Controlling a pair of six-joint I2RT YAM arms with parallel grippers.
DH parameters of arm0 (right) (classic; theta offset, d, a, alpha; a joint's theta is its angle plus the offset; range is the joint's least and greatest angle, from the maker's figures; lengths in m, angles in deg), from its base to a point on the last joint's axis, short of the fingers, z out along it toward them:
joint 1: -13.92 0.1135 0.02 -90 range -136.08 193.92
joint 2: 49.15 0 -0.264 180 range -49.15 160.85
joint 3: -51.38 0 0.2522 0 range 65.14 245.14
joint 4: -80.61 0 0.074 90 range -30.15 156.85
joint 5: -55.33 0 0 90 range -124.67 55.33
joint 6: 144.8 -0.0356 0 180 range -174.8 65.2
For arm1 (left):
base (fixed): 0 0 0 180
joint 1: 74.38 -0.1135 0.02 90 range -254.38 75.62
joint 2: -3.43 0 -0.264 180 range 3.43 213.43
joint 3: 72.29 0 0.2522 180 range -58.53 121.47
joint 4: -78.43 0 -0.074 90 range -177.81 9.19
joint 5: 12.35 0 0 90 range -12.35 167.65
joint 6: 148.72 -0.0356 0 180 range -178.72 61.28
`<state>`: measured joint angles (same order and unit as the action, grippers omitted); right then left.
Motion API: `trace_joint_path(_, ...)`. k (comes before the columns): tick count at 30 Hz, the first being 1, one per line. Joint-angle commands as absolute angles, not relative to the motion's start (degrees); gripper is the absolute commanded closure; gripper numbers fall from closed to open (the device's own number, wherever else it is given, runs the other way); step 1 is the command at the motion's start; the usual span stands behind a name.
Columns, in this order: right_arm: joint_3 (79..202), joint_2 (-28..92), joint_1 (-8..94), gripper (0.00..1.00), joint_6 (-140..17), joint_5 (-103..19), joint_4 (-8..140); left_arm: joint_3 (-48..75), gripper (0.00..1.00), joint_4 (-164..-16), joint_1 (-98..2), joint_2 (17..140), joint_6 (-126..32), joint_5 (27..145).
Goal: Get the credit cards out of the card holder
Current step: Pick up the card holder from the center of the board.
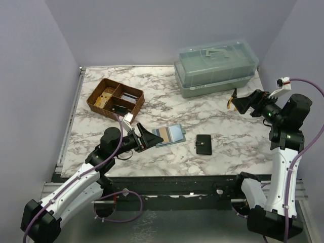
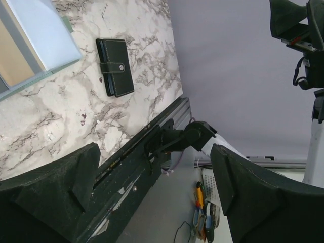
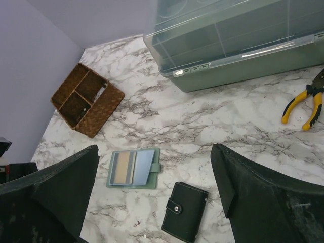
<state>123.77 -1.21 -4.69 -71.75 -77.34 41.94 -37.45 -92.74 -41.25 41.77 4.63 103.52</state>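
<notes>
The marble counter [image 1: 217,126] carries everything. A big lidded plastic box [image 1: 215,68] sits well behind the black wallet [image 1: 204,144], at the back wall. The wicker tray [image 1: 96,91] lies far to the wallet's back left. My left pincer [image 1: 147,137] is released, left of the wallet; my right pincer [image 1: 242,103] is released, off to its back right. A green folder [image 1: 169,135] lies open near the wallet's left. The wallet lies shut, strap snapped, untouched. Pliers [image 3: 305,98] lie to its back right.

Blk card holder [image 1: 204,144] lies flat, snapped shut, front-centre of table [image 1: 212,116].
</notes>
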Motion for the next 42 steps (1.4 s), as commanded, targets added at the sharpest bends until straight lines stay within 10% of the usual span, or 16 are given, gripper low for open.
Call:
trace_joint_path(1, 123.5, -1.2, -5.1, 0.00, -71.0, -75.8, 42.3, -36.3, 0.01, -95.2, -38.7, 43.2, 2.8, 100.4)
trace_joint_path(21, 120.2, 10.4, -5.1, 0.00, -40.9, -106.2, 32.5, -27.6, 0.04, -95.8, -18.0, 64.4, -6.5, 81.8)
trace_joint_path(42, 103.8, 9.8, -5.2, 0.01, -52.0, -97.8, 53.4, 0.5, 0.22, -97.0, -11.3, 108.0, -6.7, 71.9)
